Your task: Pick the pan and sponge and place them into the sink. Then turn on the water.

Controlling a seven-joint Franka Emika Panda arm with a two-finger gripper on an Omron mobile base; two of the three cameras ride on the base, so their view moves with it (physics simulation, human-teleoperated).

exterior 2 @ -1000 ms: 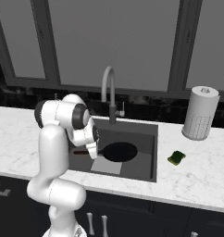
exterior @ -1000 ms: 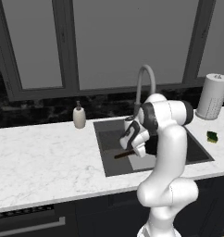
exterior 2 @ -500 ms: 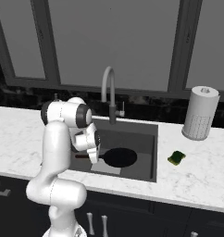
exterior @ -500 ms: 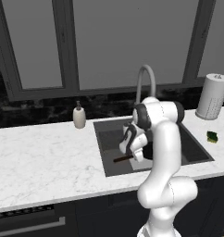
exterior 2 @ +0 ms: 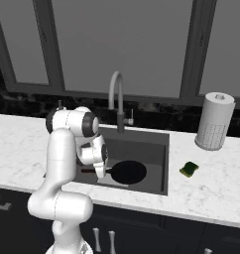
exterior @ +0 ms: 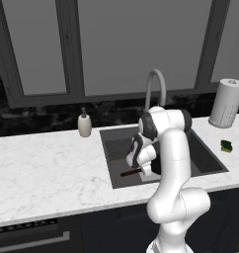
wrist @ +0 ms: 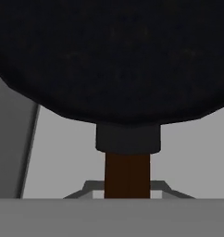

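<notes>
Lower now than a second ago, the pincer [exterior 2: 99, 170] has carried the pan [exterior 2: 127, 171] down into the sink [exterior 2: 161, 163], and the arm's elbow has folded closer over the basin. The pincer is clenched on the pan's red-brown handle [wrist: 127, 176]; the hand view looks straight along that handle to the black collar and the round dark pan body beyond, so the grip sits near the handle's pan end. From the right base view the pan lies about flat over the sink floor, its handle pointing toward the front left corner, and the pincer hangs inside the basin.

The step in hand seems to be setting the pan down. To do it well, I would ease the pan until its base rests on the sink floor before letting go, so it does not drop or tip against the wall, then lift straight up clear of the handle and the tap [exterior 2: 116, 99].

The sponge [exterior 2: 190, 168] still waits on the desk [exterior 2: 211, 188] to the right of the sink, near the paper towel roll [exterior 2: 214, 121]. No water runs from the tap.
</notes>
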